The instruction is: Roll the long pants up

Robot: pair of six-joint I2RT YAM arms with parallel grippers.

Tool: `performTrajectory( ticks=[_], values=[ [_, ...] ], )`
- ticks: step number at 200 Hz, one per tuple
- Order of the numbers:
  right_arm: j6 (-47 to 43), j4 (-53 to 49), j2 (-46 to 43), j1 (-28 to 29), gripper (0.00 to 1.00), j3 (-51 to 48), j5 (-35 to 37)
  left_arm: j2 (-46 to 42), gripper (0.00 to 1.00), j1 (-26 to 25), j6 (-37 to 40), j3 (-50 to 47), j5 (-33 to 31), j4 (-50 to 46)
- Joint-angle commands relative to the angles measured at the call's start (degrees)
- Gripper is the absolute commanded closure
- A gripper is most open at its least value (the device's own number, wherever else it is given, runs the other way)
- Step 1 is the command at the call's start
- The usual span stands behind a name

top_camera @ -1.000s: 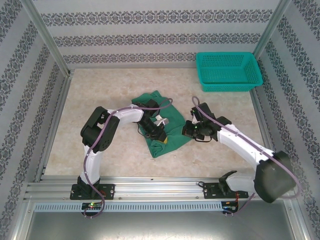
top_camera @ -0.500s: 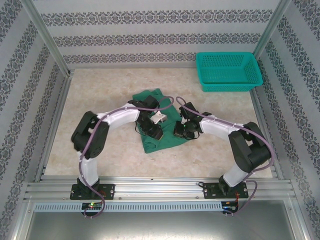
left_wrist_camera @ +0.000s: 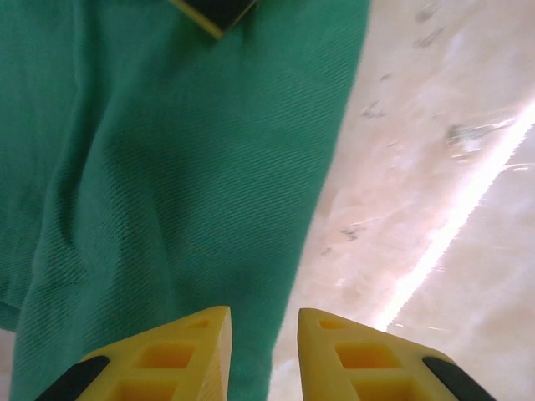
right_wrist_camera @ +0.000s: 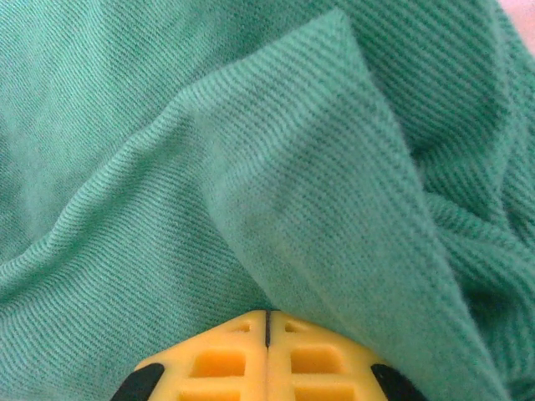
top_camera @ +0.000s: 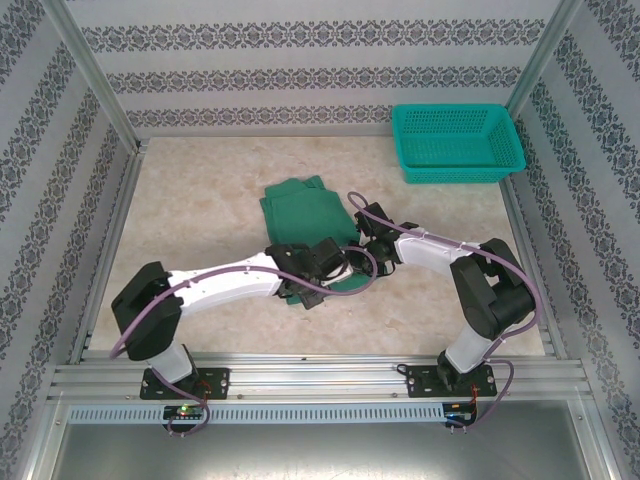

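Folded long pants [top_camera: 300,208], long axis near-to-far, far end leaning left, my left claw [left_wrist_camera: 263,322] parted over their edge, my right claw [right_wrist_camera: 267,316] pinching a fold

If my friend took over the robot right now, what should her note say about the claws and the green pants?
Left claw: open, holding nothing, low over the edge of the dark green soft cloth long pants.
Right claw: shut, seemingly pinching a raised fold of the pants.
Pants: folded flat mid-table, between the arms. The teal plastic mesh basket sits at the far right.
Done: no roll visible yet.
Left: roll the pants up.
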Motion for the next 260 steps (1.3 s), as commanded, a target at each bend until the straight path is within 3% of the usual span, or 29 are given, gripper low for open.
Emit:
performTrajectory(
  ticks=[1,52,58,69,94,139,155,213,224,229,231,247,260],
  values=[
    [-0.7,-3.51,1.21,-1.38,1.0,-1.41,3.69,2.57,0.73,-0.02,2.37,-0.94,-5.48,0.75],
    [-1.91,-4.25,-2.18,-4.34,1.0,-4.1,4.19,3.62,0.64,-3.88,7.82,-2.86,-13.29,6.36],
    [-2.14,-4.28,-2.27,-4.34,1.0,-4.02,4.14,4.19,0.55,-4.08,8.19,-2.43,-13.35,6.17],
    [-2.28,-4.22,-2.16,-4.37,1.0,-3.77,3.9,5.13,0.51,-4.55,8.72,-1.6,-13.59,6.01],
    [-2.56,-3.74,-1.09,-4.36,0.99,-3.47,3.19,7.21,0.5,-6.01,9.92,0.14,-13.76,6.12],
    [-2.51,-2.16,-0.1,-4.54,0.99,-4.01,1.98,12.46,0.49,-6.85,15.39,1.92,-19.63,6.92],
    [-2.56,-2.01,0.05,-4.62,0.99,-4.04,1.93,13.57,0.38,-7.07,17.38,1.69,-19.85,7.36],
    [-2.12,-0.35,1.31,-4.33,1.0,-4.1,0.65,19.99,0.36,-4.46,19.38,5.32,-23.56,6.78],
    [-2.12,-0.32,1.4,-4.36,1.0,-4.06,0.4,20.89,0.21,-3.29,19.05,6.14,-22.79,6.21],
    [-2.12,-0.41,1.25,-4.36,1.0,-4.05,0.37,21.24,0.03,-2.73,19.11,6.27,-22.18,6.03],
    [-2.12,-0.42,1.24,-4.32,1.0,-4.08,0.36,21.35,0.01,-2.53,19.21,6.32,-21.99,5.99],
    [-2.06,-0.59,0.72,-4.36,1.0,-3.99,0.4,22.04,0.02,-0.45,18.86,6.63,-19.39,5.3],
    [-2.11,-0.64,0.36,-4.34,1.0,-3.85,0.53,22.31,0.08,1.27,18.25,6.67,-17.03,5.56]
  ],
)
